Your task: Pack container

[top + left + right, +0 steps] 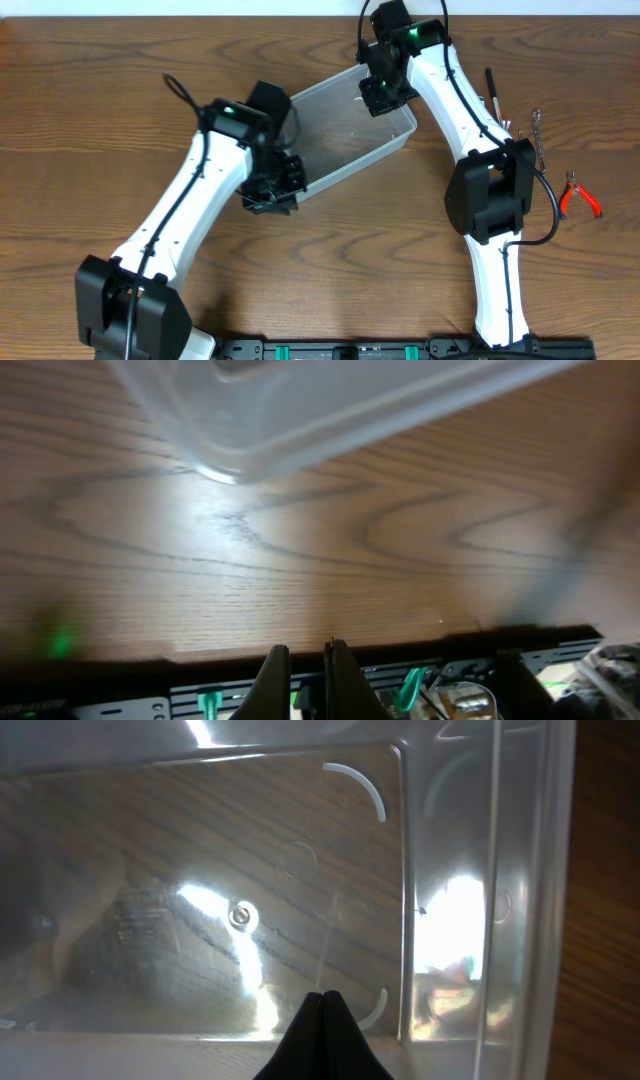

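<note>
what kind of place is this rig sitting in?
Probably a robotics lab bench rather than a home or a production line: left arm and right arm stand on a black rail at the edge of a wood-grain table, with a clear container and red-handled pliers laid out.

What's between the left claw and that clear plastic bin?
Only bare wooden table separates the left claw from the container, in the left wrist view.
</note>
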